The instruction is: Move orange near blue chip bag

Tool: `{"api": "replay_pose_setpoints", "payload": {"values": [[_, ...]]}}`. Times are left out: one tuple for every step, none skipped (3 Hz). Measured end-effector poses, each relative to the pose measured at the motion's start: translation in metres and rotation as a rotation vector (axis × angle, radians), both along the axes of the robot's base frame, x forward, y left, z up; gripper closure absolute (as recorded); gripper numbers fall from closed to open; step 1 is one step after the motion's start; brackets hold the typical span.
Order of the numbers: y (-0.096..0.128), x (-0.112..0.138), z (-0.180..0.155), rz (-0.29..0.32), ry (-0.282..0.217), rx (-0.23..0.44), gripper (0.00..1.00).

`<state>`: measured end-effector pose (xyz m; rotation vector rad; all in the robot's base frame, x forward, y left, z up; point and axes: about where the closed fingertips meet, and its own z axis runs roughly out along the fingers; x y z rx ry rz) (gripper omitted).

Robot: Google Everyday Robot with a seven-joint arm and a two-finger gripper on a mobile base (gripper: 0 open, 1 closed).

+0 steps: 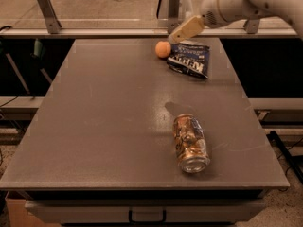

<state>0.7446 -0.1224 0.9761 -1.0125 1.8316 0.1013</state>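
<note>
1. Orange (163, 49) sits on the table (104, 117), just beside blue chip bag (189, 60).
2. Gripper (186, 30) hovers above both, empty; open/shut: can't tell.
3. Risk: if you dip the arm, it could nudge the orange and it rolls off.

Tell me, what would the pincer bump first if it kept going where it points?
Probably the orange. The pincer hangs just above it, slanting down toward it, with the blue chip bag right beside the fruit. Depth is unclear, so it might miss.
</note>
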Motion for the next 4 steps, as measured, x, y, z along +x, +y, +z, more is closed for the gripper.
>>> {"api": "replay_pose_setpoints", "payload": {"values": [[-0.031,-0.038,0.026,-0.009,-0.071,-0.005,0.0],[-0.046,-0.082,0.067,-0.013,-0.196,-0.023,0.0],[-0.041,-0.127,0.115,0.0,-0.35,0.01,0.0],[-0.042,-0.148,0.133,0.016,-0.404,0.02,0.0]]}}
